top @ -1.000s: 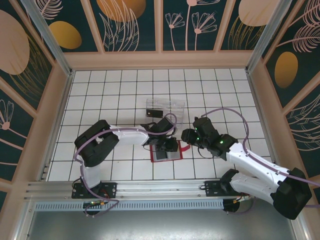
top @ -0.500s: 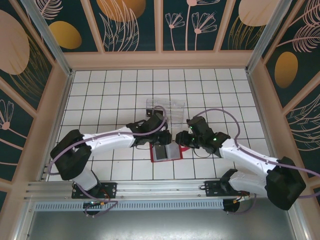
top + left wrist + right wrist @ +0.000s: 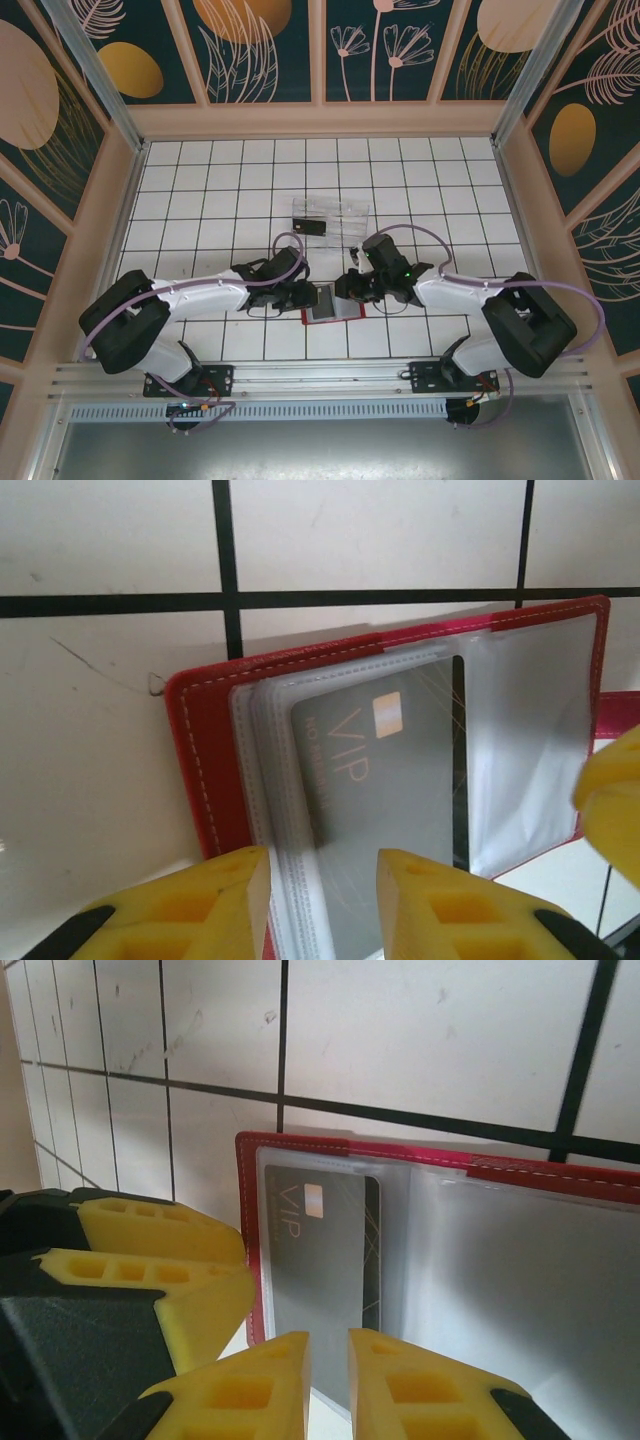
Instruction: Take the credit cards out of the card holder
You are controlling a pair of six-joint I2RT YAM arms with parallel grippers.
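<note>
The red card holder (image 3: 337, 311) lies open on the tiled floor between both arms. In its clear sleeves (image 3: 530, 740) sits a grey credit card (image 3: 385, 780) marked VIP, also seen as the credit card (image 3: 315, 1260) in the right wrist view. My left gripper (image 3: 322, 885) is open over the holder's left edge (image 3: 205, 770), its yellow fingertips (image 3: 225, 900) straddling the sleeve edges without pinching them. My right gripper (image 3: 328, 1365) hovers at the card's near edge, jaws almost together with a thin slit and nothing in it. From above, the left gripper (image 3: 306, 296) and right gripper (image 3: 346, 289) flank the holder.
A clear ridged tray (image 3: 340, 211) stands two tiles beyond the holder, with a small dark card (image 3: 307, 226) lying in its left part. White tiled floor (image 3: 200, 190) stretches around, bounded by wooden walls. The two grippers' yellow fingers are a little way apart over the holder.
My left gripper swung from over the holder up toward the tray, then back to the holder's left edge, and its jaws opened. My right gripper moved left onto the holder while narrowing its jaws.
</note>
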